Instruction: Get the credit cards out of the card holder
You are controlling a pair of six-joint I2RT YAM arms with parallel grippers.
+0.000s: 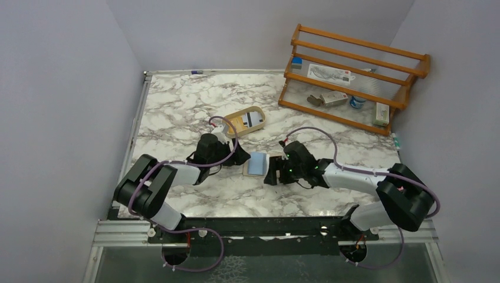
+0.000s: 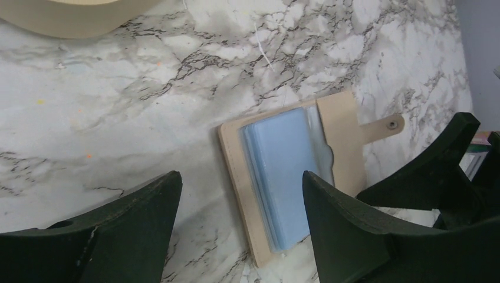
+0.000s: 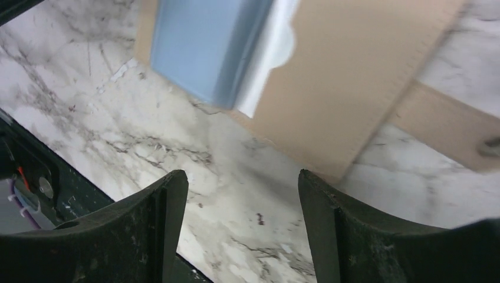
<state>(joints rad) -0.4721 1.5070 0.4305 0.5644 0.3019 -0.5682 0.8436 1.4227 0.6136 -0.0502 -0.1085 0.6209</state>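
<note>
The tan card holder (image 2: 339, 127) lies open and flat on the marble, its closing tab (image 2: 386, 125) pointing right. A stack of light blue credit cards (image 2: 282, 171) sticks partway out of its clear pocket. From above, the cards (image 1: 257, 163) show between the two grippers. My left gripper (image 2: 240, 177) is open and hovers low over the holder's left edge, its right finger above the cards. My right gripper (image 3: 240, 177) is open over bare marble, just short of the card holder (image 3: 348, 76) and the cards (image 3: 200, 47). Neither gripper holds anything.
A beige oval tray (image 1: 244, 121) with a few flat items sits behind the left gripper. A wooden rack (image 1: 354, 71) with small items stands at the back right. The black frame of the table's near edge (image 3: 35, 171) is close to the right gripper.
</note>
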